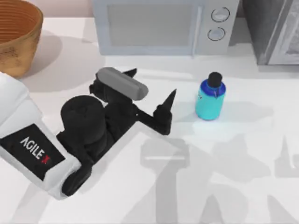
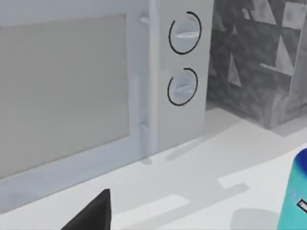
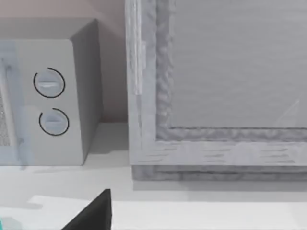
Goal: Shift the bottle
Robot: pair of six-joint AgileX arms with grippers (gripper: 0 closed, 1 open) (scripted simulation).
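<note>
Standing upright before the microwave (image 1: pixel 163 25), the bottle (image 1: pixel 210 99) sits just right of the left gripper (image 1: pixel 152 86), whose fingers are spread. The left wrist view catches the microwave's two dials (image 2: pixel 183 60).

- Left arm (image 1: pixel 32 140) reaching in from the table's left side, white forearm low over the surface.
- Left gripper (image 1: pixel 152 88) angled toward the right, its two dark fingers (image 1: pixel 166 109) spread wide apart, holding nothing.

The left arm (image 1: pixel 28 140) has a white shell with a black AGILEX panel; its black left hand (image 1: pixel 152 95) has pointed fingers and a grey bar.
</note>
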